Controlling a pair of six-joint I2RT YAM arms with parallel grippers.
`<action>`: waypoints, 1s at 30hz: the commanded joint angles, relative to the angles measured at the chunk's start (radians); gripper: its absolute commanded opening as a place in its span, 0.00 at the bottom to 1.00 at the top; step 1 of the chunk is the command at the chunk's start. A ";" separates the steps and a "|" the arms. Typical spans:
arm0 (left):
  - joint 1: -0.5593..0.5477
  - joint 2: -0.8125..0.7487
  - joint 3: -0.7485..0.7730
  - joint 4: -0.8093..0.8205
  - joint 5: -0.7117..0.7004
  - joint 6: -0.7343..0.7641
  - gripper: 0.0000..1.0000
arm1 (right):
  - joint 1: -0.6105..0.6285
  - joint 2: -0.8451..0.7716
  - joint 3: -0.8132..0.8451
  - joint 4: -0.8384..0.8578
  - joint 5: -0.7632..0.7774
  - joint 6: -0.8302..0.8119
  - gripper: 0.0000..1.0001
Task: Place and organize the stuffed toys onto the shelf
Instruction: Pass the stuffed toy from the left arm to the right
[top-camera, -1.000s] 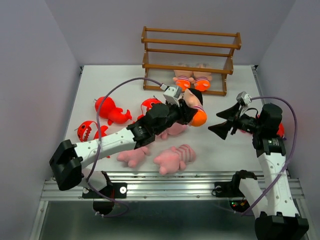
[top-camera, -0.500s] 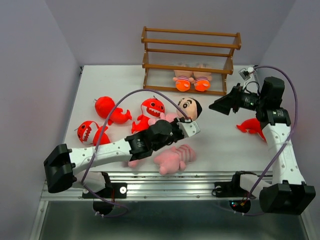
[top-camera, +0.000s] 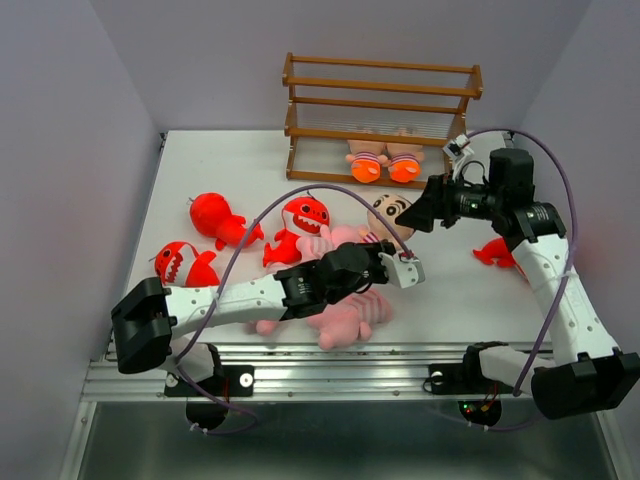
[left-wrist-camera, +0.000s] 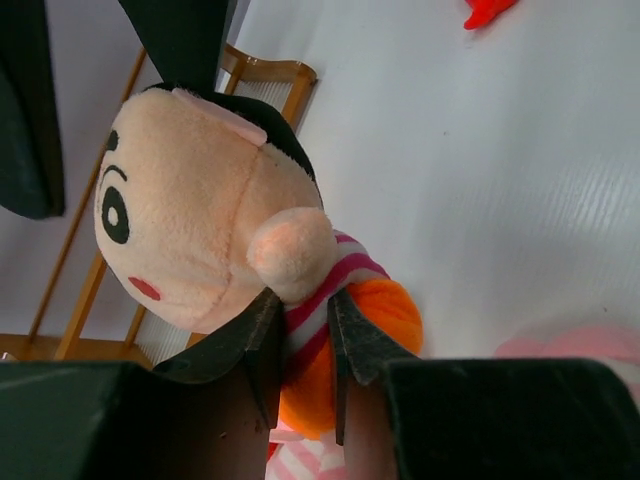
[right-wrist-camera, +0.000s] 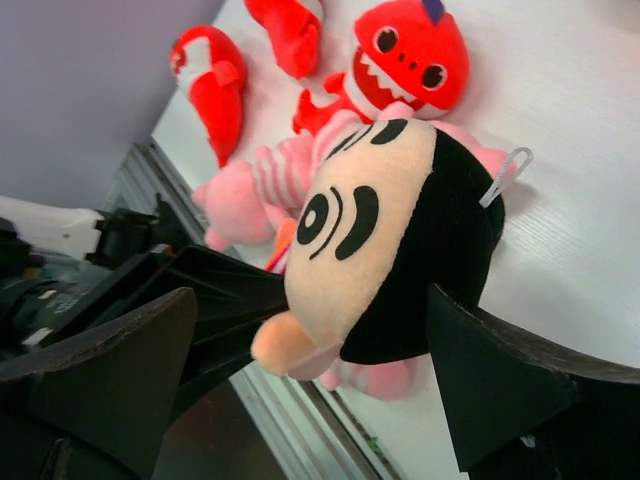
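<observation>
My left gripper (top-camera: 388, 262) (left-wrist-camera: 303, 300) is shut on the pink-striped body of a doll (top-camera: 390, 214) (left-wrist-camera: 200, 220) with a peach face, black hair and orange feet, held over mid-table. The right gripper (top-camera: 428, 205) (right-wrist-camera: 310, 295) is open, its fingers on either side of the doll's head (right-wrist-camera: 385, 230) without closing on it. The brown wooden shelf (top-camera: 380, 100) (left-wrist-camera: 270, 68) stands at the back, with two more dolls (top-camera: 385, 160) on its bottom level. Red sharks (top-camera: 215, 218) (top-camera: 305, 215) (top-camera: 180, 262) and pink striped animals (top-camera: 345, 318) lie on the table under my left arm.
Another red shark (top-camera: 500, 252) lies at the right beside the right arm. The right wrist view shows a shark (right-wrist-camera: 410, 55) and a pink animal (right-wrist-camera: 270, 175) just under the held doll. Walls close in both sides; a metal rail (top-camera: 350, 375) runs along the near edge.
The right gripper swung up and left to straddle the doll's head. My left arm turned and drew back toward the near side, still holding the doll.
</observation>
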 joint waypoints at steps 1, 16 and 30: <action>-0.012 -0.007 0.069 0.057 -0.023 0.036 0.00 | 0.045 0.013 -0.019 -0.051 0.147 -0.113 0.98; -0.019 -0.024 0.026 0.111 -0.027 -0.131 0.09 | 0.070 -0.001 -0.081 0.022 0.162 -0.178 0.01; 0.148 -0.262 -0.172 0.284 0.330 -0.795 0.99 | -0.002 -0.039 -0.119 0.032 0.012 -0.452 0.01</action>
